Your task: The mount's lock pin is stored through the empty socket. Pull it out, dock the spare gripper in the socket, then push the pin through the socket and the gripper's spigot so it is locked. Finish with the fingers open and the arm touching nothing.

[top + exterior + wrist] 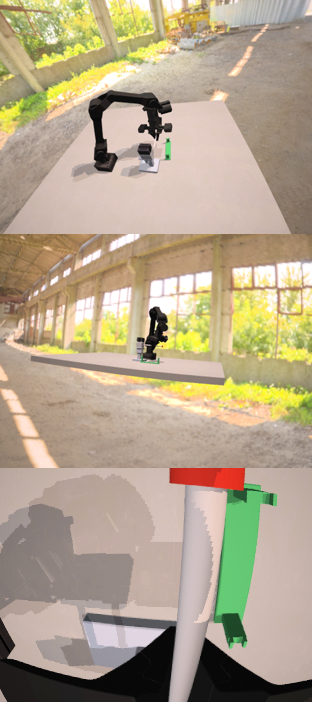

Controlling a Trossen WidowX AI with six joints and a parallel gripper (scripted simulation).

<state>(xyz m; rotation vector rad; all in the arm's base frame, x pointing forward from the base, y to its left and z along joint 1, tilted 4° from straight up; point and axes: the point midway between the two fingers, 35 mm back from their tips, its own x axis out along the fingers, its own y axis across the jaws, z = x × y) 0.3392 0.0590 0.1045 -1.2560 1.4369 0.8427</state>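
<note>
My gripper (pixel 156 139) (pixel 150 345) (pixel 180 635) is shut on the lock pin (pixel 154 143) (pixel 158 346) (pixel 200 543), a pale rod with a red head (pixel 162 346) (pixel 207 477). The pin is held roughly level in the air, above the table and beside the mount. The mount has a light grey base (pixel 148 169) (pixel 136 359) (pixel 107 635) and a grey upright. The spare gripper (pixel 144 148) (pixel 140 339), with a dark block on top, stands upright on the mount. Its spigot and the socket's hole cannot be made out.
A green rack (pixel 168 149) (pixel 151 362) (pixel 240 563) with an upright post at each end stands on the table (pixel 201 191) (pixel 191 368) beside the mount, with no pin on it. The arm's base (pixel 105 163) is on the mount's other side.
</note>
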